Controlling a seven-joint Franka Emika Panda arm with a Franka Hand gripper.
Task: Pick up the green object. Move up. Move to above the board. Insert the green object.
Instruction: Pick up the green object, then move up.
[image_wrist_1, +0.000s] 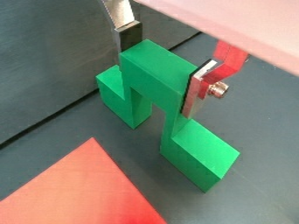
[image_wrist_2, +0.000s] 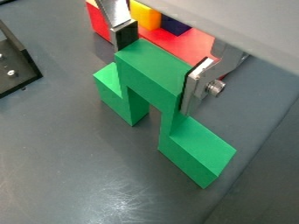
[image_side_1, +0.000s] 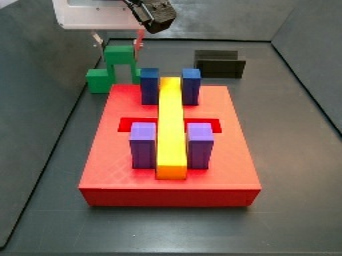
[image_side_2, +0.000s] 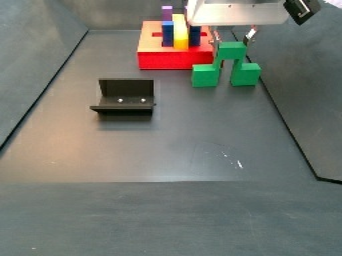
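Note:
The green object (image_wrist_1: 158, 74) stands on the dark floor beside the board, its taller middle cube up and its two lower wings on the floor. It also shows in the wrist view (image_wrist_2: 152, 77) and in both side views (image_side_1: 118, 62) (image_side_2: 230, 60). My gripper (image_wrist_1: 162, 70) (image_wrist_2: 160, 66) straddles the middle cube, one silver finger flush on each side, shut on it. In the side views the gripper (image_side_1: 120, 42) (image_side_2: 230, 38) hangs right over the piece. The red board (image_side_1: 107, 160) (image_side_2: 154, 58) lies next to it.
The board bears two blue blocks (image_side_1: 150, 85), two purple blocks (image_side_1: 143, 145) and a long yellow bar (image_side_1: 170, 125). The dark fixture (image_side_2: 123, 98) (image_side_1: 221, 63) stands on the floor away from the board. Walls enclose the floor.

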